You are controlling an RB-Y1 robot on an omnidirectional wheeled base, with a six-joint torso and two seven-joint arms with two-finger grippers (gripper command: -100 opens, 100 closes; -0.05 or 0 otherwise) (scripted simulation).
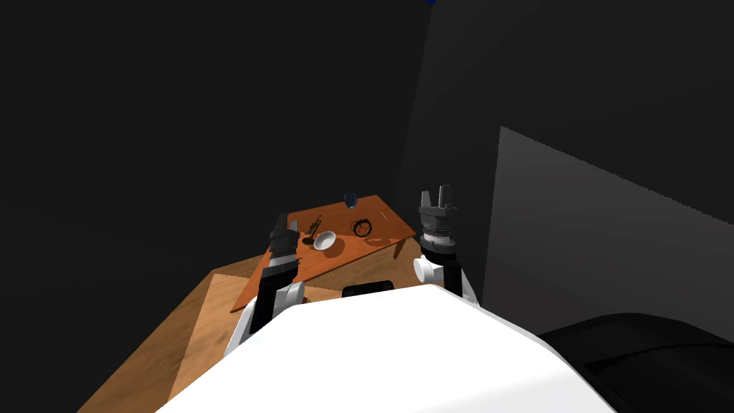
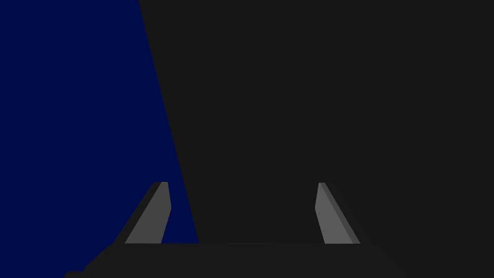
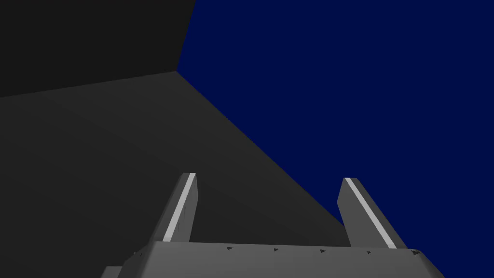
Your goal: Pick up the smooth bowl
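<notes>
A small white bowl (image 1: 325, 240) sits on an orange-brown wooden table (image 1: 380, 219), near the table's middle in the head view. My left gripper (image 1: 287, 222) hangs just left of the bowl, a little apart from it, pointing upward. Its fingers (image 2: 154, 212) stand wide apart with nothing between them, so it is open. My right gripper (image 1: 438, 195) is raised past the table's right edge, well away from the bowl. It is open too, and empty, with its fingers (image 3: 181, 207) spread.
On the table also lie a small brass-coloured object (image 1: 312, 229) beside the bowl, a dark ring-shaped thing (image 1: 362, 227) and a dark blue glass-like object (image 1: 350, 199) at the far edge. A lighter wooden floor (image 1: 193, 337) lies below. Dark walls surround the table.
</notes>
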